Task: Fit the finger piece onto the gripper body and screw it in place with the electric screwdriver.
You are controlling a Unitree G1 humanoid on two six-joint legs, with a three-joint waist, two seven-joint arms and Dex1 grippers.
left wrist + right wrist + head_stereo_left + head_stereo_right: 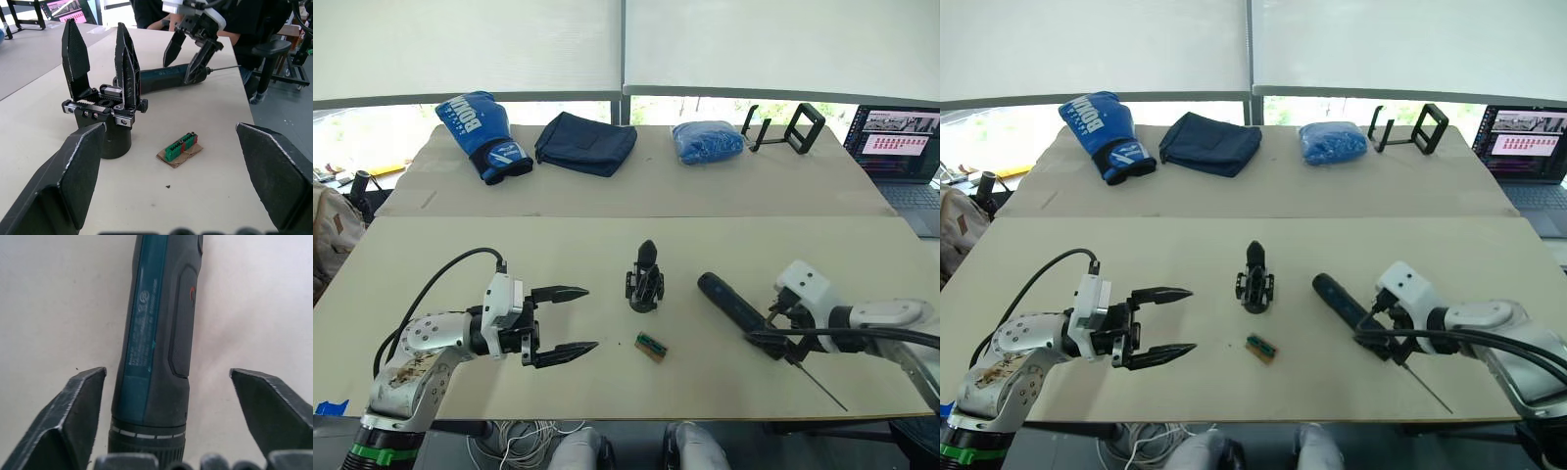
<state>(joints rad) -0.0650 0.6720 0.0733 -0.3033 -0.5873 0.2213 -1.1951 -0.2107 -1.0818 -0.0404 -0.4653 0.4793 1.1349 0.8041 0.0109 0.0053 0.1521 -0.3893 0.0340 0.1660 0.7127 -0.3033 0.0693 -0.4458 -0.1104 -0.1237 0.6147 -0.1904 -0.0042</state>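
Matt electric screwdriver, metal bit

The gripper body stands upright mid-bench on its round black base, and in the left wrist view it carries two pointed black fingers side by side. The electric screwdriver lies flat to its right, thin bit pointing toward the bench's near edge.

Table, gripper body, electric screwdriver

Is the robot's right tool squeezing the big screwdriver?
No. The right tool is open, its fingers apart on either side of the electric screwdriver, which lies on the table.
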